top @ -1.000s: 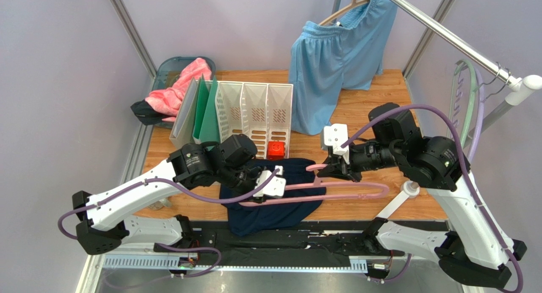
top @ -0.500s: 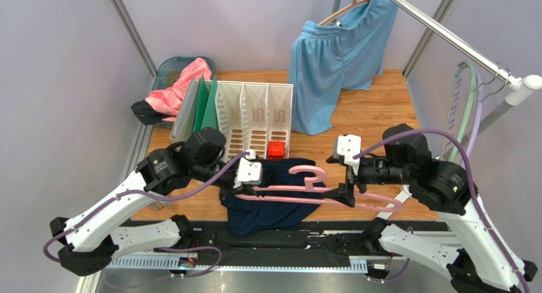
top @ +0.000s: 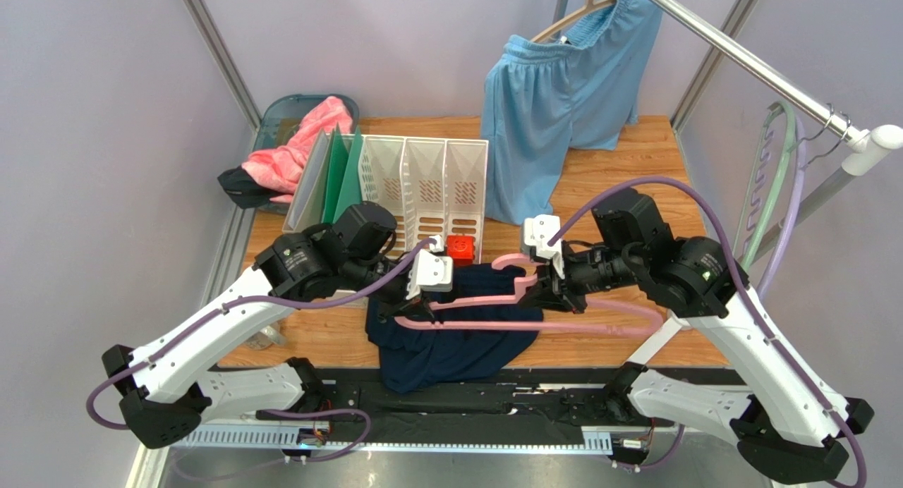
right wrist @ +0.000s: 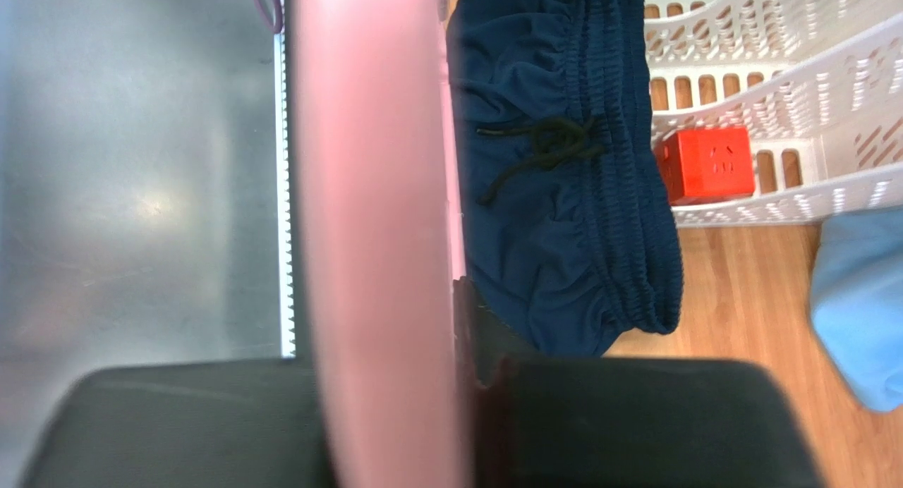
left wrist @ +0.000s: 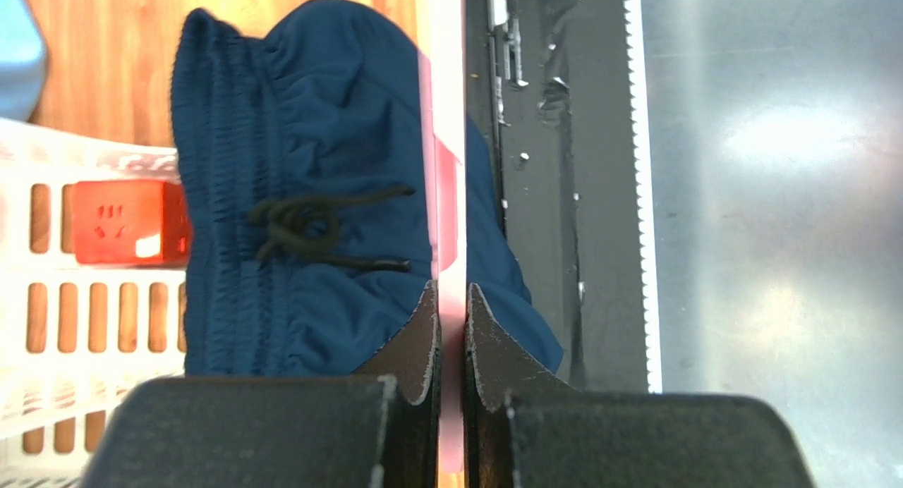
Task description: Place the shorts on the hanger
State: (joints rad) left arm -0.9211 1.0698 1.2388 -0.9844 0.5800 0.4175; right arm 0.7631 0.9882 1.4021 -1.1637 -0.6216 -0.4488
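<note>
From above, the left gripper (top: 411, 298) clamps the pink hanger (top: 578, 325) at its left end, bar crosswise over the navy shorts (top: 456, 353) on the table (top: 625, 192); the right gripper (top: 543, 285) sits at the hook (top: 519, 268). Left wrist: jaws pinch the bar. Right wrist: grip unclear; a red block (right wrist: 719, 162) sits in the white rack (right wrist: 763, 44).

The shorts (top: 456, 345) are soft, matt navy cloth, gathered into fine ridges at the waistband, with a matt black cord (left wrist: 307, 229). The hanger (top: 551, 325) is smooth pink plastic with a slight sheen. The table (top: 625, 181) is varnished wood with visible grain. The rack (top: 424, 181) is white slotted plastic, the cube (top: 458, 250) glossy red plastic, and the rail (top: 742, 52) polished metal.
</note>
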